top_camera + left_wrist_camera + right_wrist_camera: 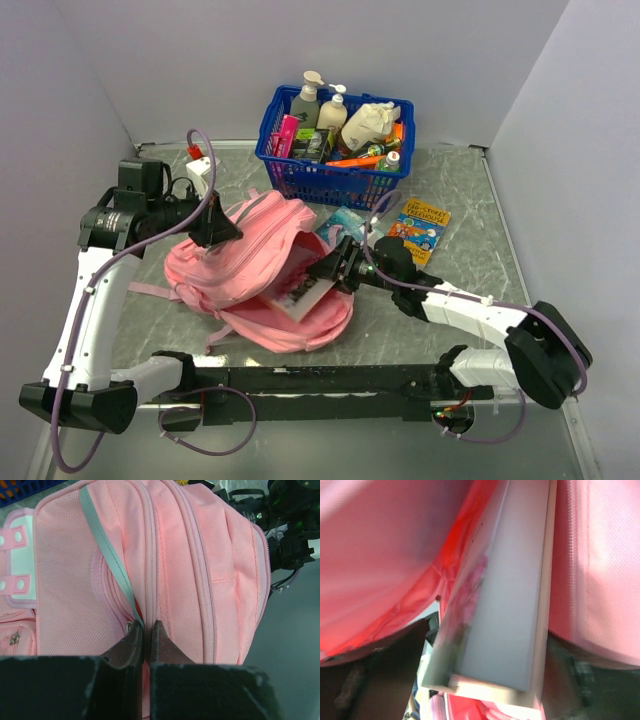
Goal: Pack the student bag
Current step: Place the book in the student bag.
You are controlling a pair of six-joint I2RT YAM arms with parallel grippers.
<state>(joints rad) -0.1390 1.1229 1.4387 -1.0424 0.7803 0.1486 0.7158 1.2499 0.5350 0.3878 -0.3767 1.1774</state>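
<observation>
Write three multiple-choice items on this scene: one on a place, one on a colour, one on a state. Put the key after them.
1. Where is the blue basket?
A. Beyond the student bag, at the far side.
B. Inside the bag.
C. At the near edge, between the arm bases.

2. What colour is the bag?
A. Green.
B. Pink.
C. Black.

3. How is the left tool?
A. Open over the basket.
B. Shut on a bottle.
C. Shut on the bag's fabric.

Key: 1 A, the top view shows it behind the bag. 2 B, every view shows pink cloth. 3 C, the left wrist view shows it pinched on a fold.
</observation>
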